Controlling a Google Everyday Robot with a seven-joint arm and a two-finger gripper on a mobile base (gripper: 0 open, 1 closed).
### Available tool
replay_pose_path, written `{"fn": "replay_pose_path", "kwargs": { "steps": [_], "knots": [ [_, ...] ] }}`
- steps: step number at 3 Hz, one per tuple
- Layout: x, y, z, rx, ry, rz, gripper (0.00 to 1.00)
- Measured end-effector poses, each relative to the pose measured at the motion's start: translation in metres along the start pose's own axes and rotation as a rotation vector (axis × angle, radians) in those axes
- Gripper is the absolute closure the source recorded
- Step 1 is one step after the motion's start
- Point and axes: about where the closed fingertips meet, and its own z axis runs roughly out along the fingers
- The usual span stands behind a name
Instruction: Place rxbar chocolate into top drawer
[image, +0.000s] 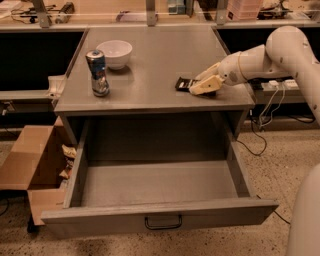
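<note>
Nearest the camera, the top drawer (160, 212) is seen pulled fully out, below the pincer and forward of it. Its floor is bare and its small dark handle (163, 221) faces the viewer. It is judged to be standing open so that the bar can be lowered straight in once it is lifted clear of the table edge. A cardboard box (25, 160) is seen on the floor beside the drawer, well apart from the pincer, on the side away from the arm.

Higher and farther back, the pincer (204, 85) is laid low on the table (150, 95), near the front corner. The rxbar chocolate (183, 83) lies flat on the table and is partly covered by the pincer's tip. Both its ends show, on either side of the pincer's near finger. The pincer is closed on the bar. The white arm (260, 55) is reached in from the side at a shallow slant, presumably so that so flat a thing can be taken from the surface. The pickup is judged to be the step in hand, and nothing has yet been placed.

Across the table from the pincer, well apart, a blue-and-silver can (98, 72) stands upright. A white bowl (114, 52) sits just behind it, farther back than the pincer. Neither lies between the pincer and the drawer.
</note>
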Motion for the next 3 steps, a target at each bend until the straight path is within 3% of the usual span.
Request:
{"fn": "replay_pose_path", "kwargs": {
  "steps": [1,3],
  "knots": [
    [-0.001,0.0,-0.001,0.0,0.0,0.0,1.0],
    [-0.038,0.078,-0.058,-0.039,-0.205,-0.096,1.0]
  ]
}}
